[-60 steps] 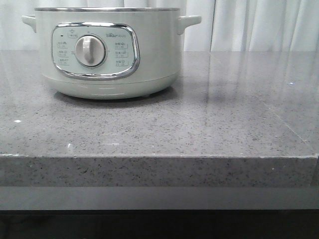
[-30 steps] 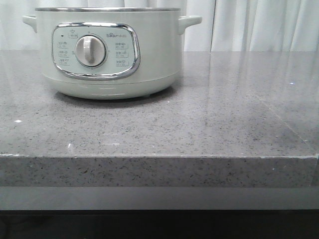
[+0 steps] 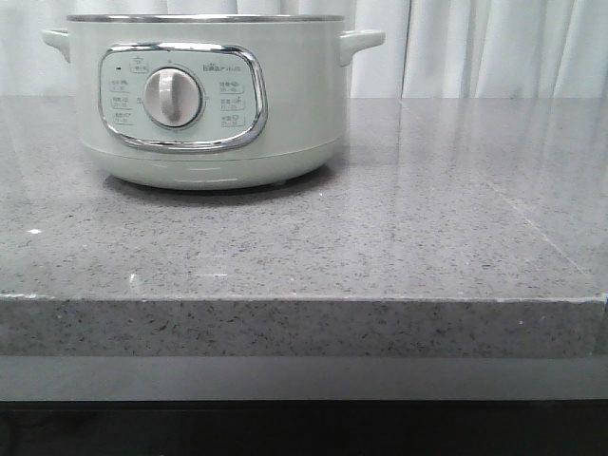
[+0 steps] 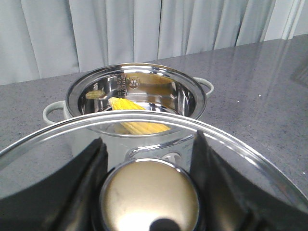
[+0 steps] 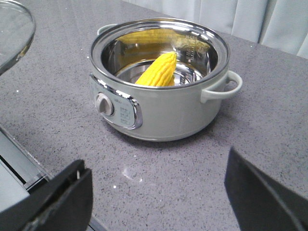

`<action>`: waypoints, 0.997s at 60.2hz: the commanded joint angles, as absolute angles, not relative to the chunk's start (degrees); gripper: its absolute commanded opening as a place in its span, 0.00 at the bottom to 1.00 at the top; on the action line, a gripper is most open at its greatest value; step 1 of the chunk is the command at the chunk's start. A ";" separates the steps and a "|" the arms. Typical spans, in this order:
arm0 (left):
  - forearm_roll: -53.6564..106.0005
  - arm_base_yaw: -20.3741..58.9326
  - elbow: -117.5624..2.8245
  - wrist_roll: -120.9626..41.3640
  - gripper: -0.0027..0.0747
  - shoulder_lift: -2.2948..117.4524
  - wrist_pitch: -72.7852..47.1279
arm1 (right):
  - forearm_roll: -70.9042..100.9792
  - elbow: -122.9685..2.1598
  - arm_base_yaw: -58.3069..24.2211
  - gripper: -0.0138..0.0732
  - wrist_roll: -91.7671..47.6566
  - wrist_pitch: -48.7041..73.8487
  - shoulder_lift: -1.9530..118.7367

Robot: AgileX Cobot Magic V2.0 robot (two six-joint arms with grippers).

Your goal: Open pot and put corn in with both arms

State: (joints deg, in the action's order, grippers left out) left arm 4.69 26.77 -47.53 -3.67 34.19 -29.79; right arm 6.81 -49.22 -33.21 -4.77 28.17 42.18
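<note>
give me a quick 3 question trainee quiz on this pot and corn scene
1. True or false: the corn lies on the countertop beside the pot.
2. What does the left tool hold? A) glass lid B) corn C) nothing
3. Fill in: the right tool is ____.

Key: 1 false, it leans inside the pot. 2 A, the glass lid, gripped by its knob. 3 open, fingers wide apart, holding nothing.

Kitchen — granite counter (image 3: 380, 237), cooker (image 3: 204, 104).
</note>
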 commanded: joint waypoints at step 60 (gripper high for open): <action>5.18 26.85 -50.65 -3.70 0.30 43.31 -6.25 | 6.67 -48.62 -33.26 0.83 -4.95 23.75 39.53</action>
